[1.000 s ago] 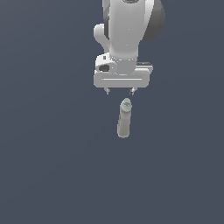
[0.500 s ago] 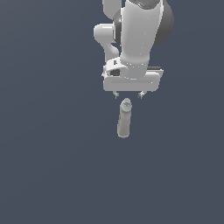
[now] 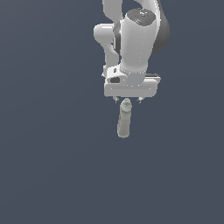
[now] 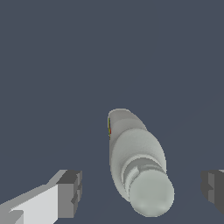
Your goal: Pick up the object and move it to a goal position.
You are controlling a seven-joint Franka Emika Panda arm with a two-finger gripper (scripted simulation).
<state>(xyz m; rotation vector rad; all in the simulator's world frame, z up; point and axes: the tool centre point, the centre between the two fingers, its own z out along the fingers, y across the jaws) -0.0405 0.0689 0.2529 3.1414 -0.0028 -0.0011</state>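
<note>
The fingers (image 4: 70, 192) stand wide apart, gripping nothing. In the wrist view one dark pad shows on each side, and the rounded cap of the bottle (image 4: 135, 166) sits in the open gap between them, touching neither. From the exterior view the gripper (image 3: 127, 100) hangs just over the cap end of the bottle (image 3: 124, 119), its two short tips poking out below the white hand block, one either side of the cap.

The bottle stands upright on the dark grey surface (image 3: 52, 166). Its long axis runs away from the fingers: the narrow cap end is under the hand, and the fatter body stretches toward the lower edge of the exterior view, leaning a touch to that view's left. So the fingers straddle the cap, not the middle of the body. A sliver of the coloured label shows on the body's side in the wrist view, too small to read.

The line between the two pads looks to run across the bottle's length, which is the right way round for a pinch. To my eye, the hand would need to drop straight down along the bottle toward its middle, or drop less and close on the neck. The neck is rounded and narrower, so a grip there might slip.

No goal marker is visible in either view.
</note>
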